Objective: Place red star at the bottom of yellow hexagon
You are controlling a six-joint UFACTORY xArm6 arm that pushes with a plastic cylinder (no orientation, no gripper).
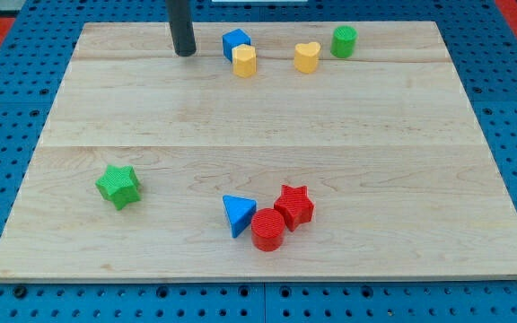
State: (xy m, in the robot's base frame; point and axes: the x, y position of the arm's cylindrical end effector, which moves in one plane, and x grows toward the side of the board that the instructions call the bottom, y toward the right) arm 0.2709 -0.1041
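Single camera view. Wooden counter on a blue pegboard base.

My tip rests on the counter near the view's top, left of centre. No pincer on this rig — the arm ends in a plain dark rod, so there is nothing to stand apart or together. The tip touches no block; the nearest one is the blue cube, a short way to the view's right.

Top cluster: the blue cube sits just above and touching the yellow hexagon. Further to the view's right is the yellow heart, and just beside that, slightly higher, the green cylinder. Heart and cylinder look slightly apart.

Bottom cluster — well apart from the top one: the red star lies near the view's bottom, right of centre. It touches the red cylinder on its lower left. The blue triangle is pressed against the red cylinder's left side.

Green star stands alone at the view's lower left, clear of all others.

The red star is not directly below the yellow hexagon; it sits far down the counter and offset to the view's right of it.
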